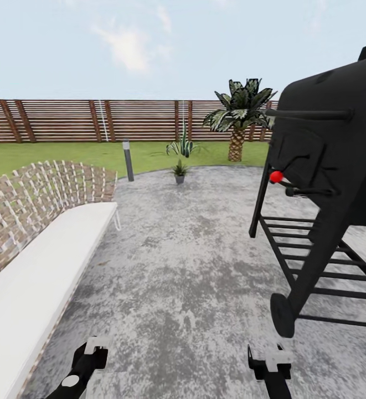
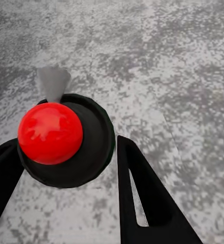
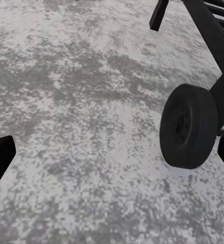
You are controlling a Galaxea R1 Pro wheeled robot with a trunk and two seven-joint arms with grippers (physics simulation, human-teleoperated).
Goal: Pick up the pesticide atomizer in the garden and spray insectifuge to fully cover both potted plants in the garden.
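Observation:
In the left wrist view a dark green round body topped by a red ball, with a small grey cone at its far side, is the pesticide atomizer. It sits between the two black fingers of my left gripper, which is shut on it. My left gripper is low at the front left in the head view. My right gripper is low at the front right. Its fingers are wide apart with nothing between them over the paving. One potted plant stands far ahead at the paving's back edge.
A black wheeled grill with a red knob stands close on the right, and its wheel is near my right gripper. A wicker bench with a white cushion runs along the left. Behind are a grey bollard lamp, an agave, a palm and the fence.

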